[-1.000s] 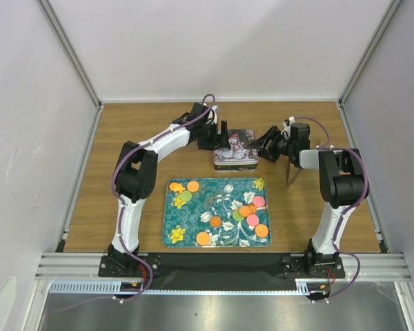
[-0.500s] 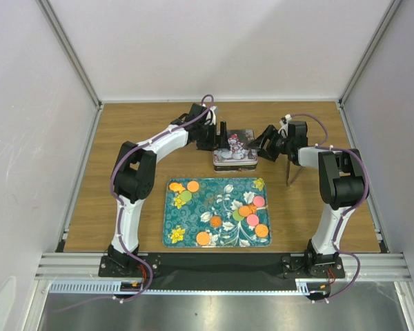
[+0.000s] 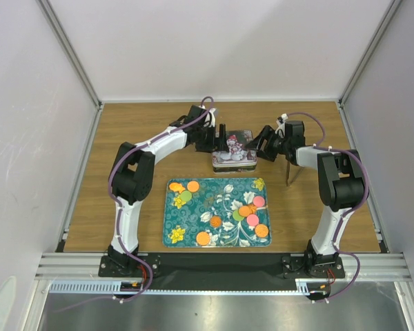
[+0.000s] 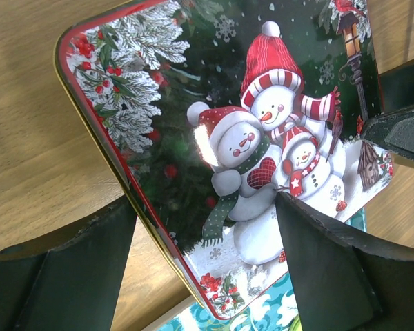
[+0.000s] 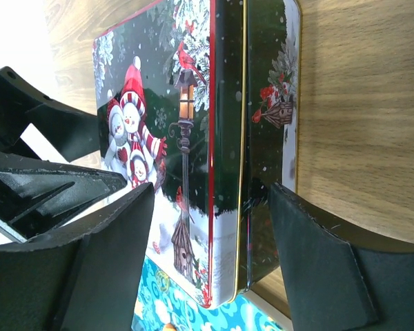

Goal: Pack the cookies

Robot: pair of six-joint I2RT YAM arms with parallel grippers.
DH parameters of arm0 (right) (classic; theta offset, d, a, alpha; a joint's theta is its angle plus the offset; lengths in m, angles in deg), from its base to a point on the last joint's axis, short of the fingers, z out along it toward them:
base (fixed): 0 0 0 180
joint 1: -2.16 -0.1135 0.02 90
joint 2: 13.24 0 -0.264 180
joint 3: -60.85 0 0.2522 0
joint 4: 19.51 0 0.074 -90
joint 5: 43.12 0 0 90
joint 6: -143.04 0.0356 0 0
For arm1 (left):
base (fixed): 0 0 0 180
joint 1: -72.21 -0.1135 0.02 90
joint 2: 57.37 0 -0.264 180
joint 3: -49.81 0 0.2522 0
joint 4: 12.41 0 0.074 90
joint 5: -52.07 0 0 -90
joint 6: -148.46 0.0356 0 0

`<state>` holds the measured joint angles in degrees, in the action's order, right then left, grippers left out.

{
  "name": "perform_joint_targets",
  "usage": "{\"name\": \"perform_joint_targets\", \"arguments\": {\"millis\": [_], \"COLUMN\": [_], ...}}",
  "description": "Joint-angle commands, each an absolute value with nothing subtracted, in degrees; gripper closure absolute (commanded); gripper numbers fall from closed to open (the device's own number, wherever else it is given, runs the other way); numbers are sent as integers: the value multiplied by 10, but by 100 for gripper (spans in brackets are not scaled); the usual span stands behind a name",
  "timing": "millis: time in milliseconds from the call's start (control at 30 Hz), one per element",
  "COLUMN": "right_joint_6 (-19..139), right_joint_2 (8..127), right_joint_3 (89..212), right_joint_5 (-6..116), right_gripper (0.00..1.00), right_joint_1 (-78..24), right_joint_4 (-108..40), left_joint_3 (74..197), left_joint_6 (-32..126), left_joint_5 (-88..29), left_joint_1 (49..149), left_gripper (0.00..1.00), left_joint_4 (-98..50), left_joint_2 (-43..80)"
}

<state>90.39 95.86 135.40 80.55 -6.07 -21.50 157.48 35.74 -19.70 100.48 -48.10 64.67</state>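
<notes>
**Now the right pincer closes in on the shut tin**

Over the last second the right pincer (image 5: 210, 189) has slid in toward the tin (image 3: 234, 153) and spread its jaws wider. They now stand released on either side of the tin's end, with no grip evident. The left pincer (image 4: 207, 207) has barely moved. It is released too, with one finger outside the tin's long edge and the other over the lid. Both arms seem to be preparing to open the tin, since the lid is still on and nothing is packed.

The cookies (image 3: 252, 210) all lie on the tray (image 3: 167, 234), clustered toward its right side and far-left corner, with one or two near the front edge. They are mostly flat matte discs in orange, pink and green. The tin is a glossy rectangle with rounded corners, a gold seam and printed snowmen. The teal tray carries a floral print, and the table (image 3: 124, 131) is grained wood.
</notes>
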Motion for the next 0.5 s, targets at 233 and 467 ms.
{"name": "perform_joint_targets", "arguments": {"millis": [233,467], "right_joint_6": [869,900], "right_joint_2": [928,938], "right_joint_3": [1374,1372], "right_joint_5": [790,811], "right_gripper": [27,27], "right_joint_1": [-87,-93], "right_joint_4": [-233,-201], "left_joint_3": [1559,1593], "left_joint_6": [381,373], "left_joint_5": [-219,-219], "left_joint_1": [1026,1025], "left_gripper": [14,15], "left_joint_4": [-496,-509], "left_joint_2": [620,648]}}
